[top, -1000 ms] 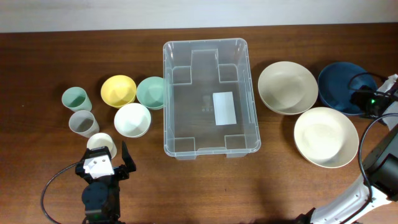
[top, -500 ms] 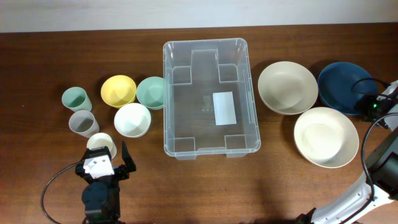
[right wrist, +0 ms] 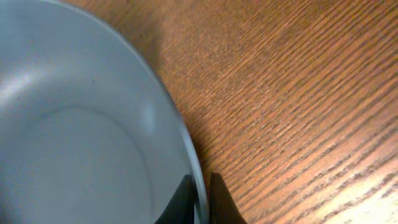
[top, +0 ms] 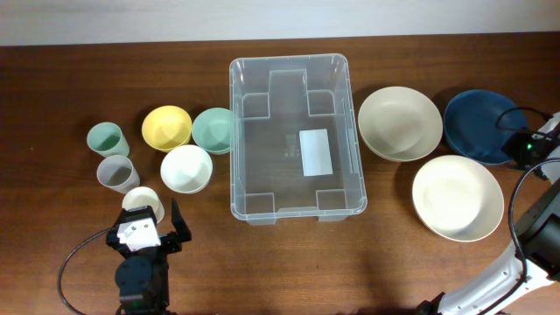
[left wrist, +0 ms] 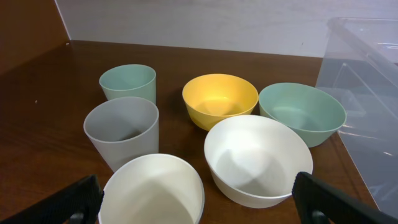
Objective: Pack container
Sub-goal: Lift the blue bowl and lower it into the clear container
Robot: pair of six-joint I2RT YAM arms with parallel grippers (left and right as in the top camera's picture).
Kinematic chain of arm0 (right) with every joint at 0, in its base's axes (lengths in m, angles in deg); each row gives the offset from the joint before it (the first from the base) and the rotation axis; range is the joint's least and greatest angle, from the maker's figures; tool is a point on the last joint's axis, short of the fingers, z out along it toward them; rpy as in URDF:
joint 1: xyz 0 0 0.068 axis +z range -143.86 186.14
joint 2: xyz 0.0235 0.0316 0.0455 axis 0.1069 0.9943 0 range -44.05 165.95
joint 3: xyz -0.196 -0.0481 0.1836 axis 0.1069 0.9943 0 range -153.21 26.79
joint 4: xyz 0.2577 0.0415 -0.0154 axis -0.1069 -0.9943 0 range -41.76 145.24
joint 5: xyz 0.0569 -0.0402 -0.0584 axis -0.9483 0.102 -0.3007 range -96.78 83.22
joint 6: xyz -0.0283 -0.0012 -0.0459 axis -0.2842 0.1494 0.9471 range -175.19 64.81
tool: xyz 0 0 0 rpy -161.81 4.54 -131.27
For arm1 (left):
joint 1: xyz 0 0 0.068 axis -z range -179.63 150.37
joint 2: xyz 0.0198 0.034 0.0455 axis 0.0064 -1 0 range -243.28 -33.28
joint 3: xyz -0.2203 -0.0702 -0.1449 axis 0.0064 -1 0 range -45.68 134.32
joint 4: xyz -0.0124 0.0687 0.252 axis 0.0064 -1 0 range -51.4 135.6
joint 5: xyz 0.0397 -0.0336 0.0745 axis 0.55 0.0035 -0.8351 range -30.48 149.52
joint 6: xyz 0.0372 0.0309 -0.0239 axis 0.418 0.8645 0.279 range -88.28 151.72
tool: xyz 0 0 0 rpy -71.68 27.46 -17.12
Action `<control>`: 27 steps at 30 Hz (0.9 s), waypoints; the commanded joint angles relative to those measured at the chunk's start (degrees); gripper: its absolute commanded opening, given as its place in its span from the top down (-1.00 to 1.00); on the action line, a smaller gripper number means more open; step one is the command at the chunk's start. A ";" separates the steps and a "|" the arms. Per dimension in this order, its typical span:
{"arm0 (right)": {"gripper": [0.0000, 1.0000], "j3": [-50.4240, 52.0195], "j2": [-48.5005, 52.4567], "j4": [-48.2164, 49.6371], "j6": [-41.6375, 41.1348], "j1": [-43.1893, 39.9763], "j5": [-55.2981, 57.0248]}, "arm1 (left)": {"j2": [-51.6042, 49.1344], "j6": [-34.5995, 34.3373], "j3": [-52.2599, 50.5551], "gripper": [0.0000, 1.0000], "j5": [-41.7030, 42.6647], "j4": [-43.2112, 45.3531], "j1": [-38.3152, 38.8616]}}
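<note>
The clear, see-through container (top: 289, 59) stands empty at the table's middle, a white label on its base; its corner (left wrist: 367, 81) shows at the right of the left wrist view. My right gripper (top: 518, 149) (right wrist: 200, 199) is shut on the right rim of a dark blue bowl (top: 477, 122) (right wrist: 74, 137), one finger inside the rim and one outside. My left gripper (top: 147, 223) (left wrist: 199, 205) stands open at the front left, just in front of a white cup (top: 143, 203) (left wrist: 152, 190), holding nothing.
Two cream bowls (top: 400, 122) (top: 457, 197) sit right of the container. Left of it are a yellow bowl (top: 166, 128), a green bowl (top: 213, 129), a white bowl (top: 186, 168), a teal cup (top: 106, 138) and a grey cup (top: 115, 172).
My right gripper has closed onto the blue bowl's rim. The blue bowl and both cream bowls have shifted slightly left. The left arm has not moved.
</note>
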 commanded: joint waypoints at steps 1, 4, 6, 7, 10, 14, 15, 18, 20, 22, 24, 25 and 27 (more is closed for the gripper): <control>0.92 -1.36 -4.50 -0.42 0.61 -1.07 0.55 | 0.44 1.11 -0.46 -0.99 0.61 0.11 0.24; 0.92 -1.88 -9.18 -0.90 1.86 -1.51 0.52 | 0.44 1.11 -0.46 -0.99 0.61 0.11 0.24; 0.92 -1.92 -14.32 -0.92 2.21 -1.49 -0.46 | 0.44 1.11 -0.46 -0.99 0.61 0.11 0.24; 0.92 -1.95 -16.24 -0.90 2.36 -1.40 -1.77 | 0.44 1.11 -0.46 -0.99 0.61 0.11 0.24; 0.92 -1.95 -21.99 -0.87 2.34 -0.44 -4.22 | 0.44 1.14 -0.46 -0.99 0.61 0.11 0.24; 0.92 -1.95 -29.55 -0.90 2.34 3.61 -7.69 | 0.44 1.11 -0.46 -0.99 0.61 0.11 0.24; 0.92 -1.95 -31.04 -0.90 2.36 5.22 -7.87 | 0.44 1.11 -0.46 -0.99 0.61 0.11 0.24; 0.92 -1.95 -34.21 -0.87 4.09 11.87 -7.56 | 0.44 1.11 -0.46 -1.00 0.61 0.11 0.24; 0.92 -1.95 -34.95 -0.87 4.09 17.16 -6.86 | 0.44 1.11 -0.46 -0.99 0.61 0.11 0.24; 0.92 -1.95 -34.93 -0.85 4.09 22.67 -6.47 | 0.44 1.11 -0.46 -0.99 0.61 0.11 0.24; 0.92 -1.95 -34.16 -0.76 4.11 29.11 -4.13 | 0.44 1.11 -0.46 -0.99 0.61 0.11 0.24; 0.92 -1.95 -33.66 -0.66 4.11 32.15 -2.32 | 0.44 1.11 -0.46 -0.99 0.61 0.11 0.24; 0.92 -1.95 -31.98 0.11 5.31 38.36 1.86 | 0.44 1.11 -0.48 -0.99 0.61 0.11 0.24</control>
